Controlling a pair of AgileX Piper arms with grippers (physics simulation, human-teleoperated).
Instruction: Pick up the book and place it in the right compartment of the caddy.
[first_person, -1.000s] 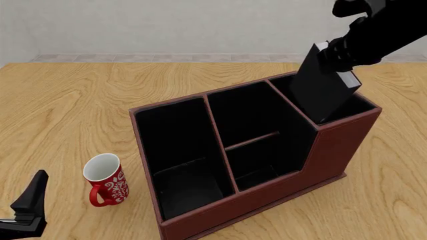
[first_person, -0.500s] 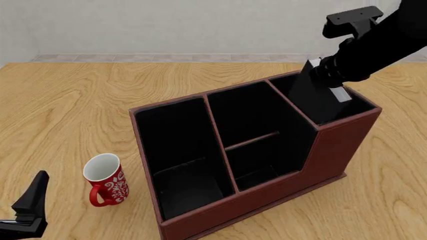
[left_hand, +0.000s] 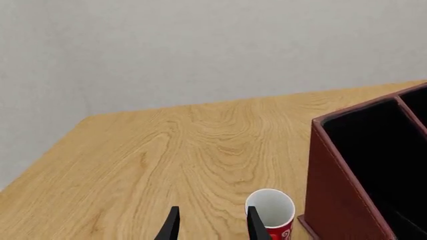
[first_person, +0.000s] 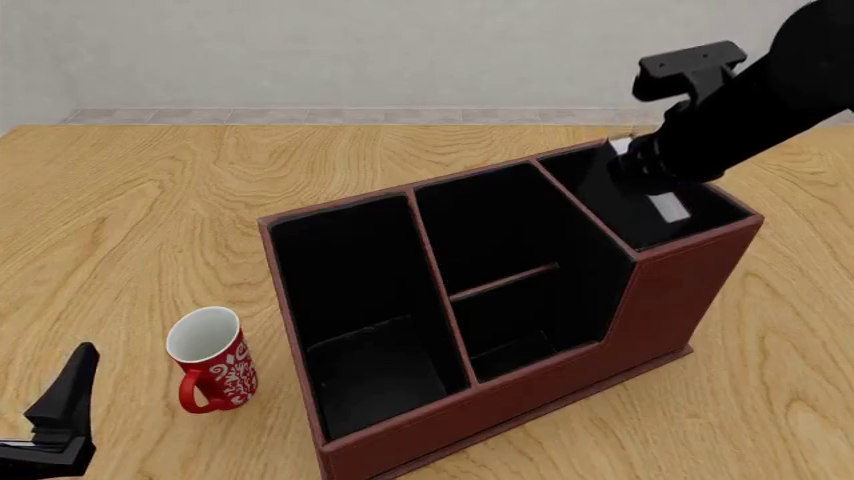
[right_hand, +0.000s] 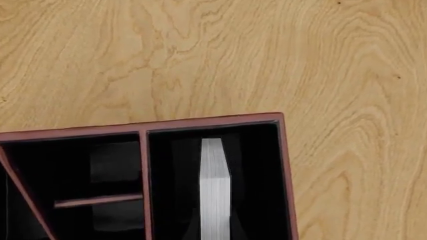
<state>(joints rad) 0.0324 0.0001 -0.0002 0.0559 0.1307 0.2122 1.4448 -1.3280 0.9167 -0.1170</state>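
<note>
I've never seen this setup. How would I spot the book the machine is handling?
Find the large reddish-brown organizer box with a black interior standing on the wooden table. Look into its narrow, tall-walled end section under the right arm. Standing in it is the thick black-covered book; its strip of white page edges is the only pale thing inside the box.

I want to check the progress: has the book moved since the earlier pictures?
Yes. The book has sunk lower into the right compartment of the caddy; much less of it now stands above the rim.
</note>
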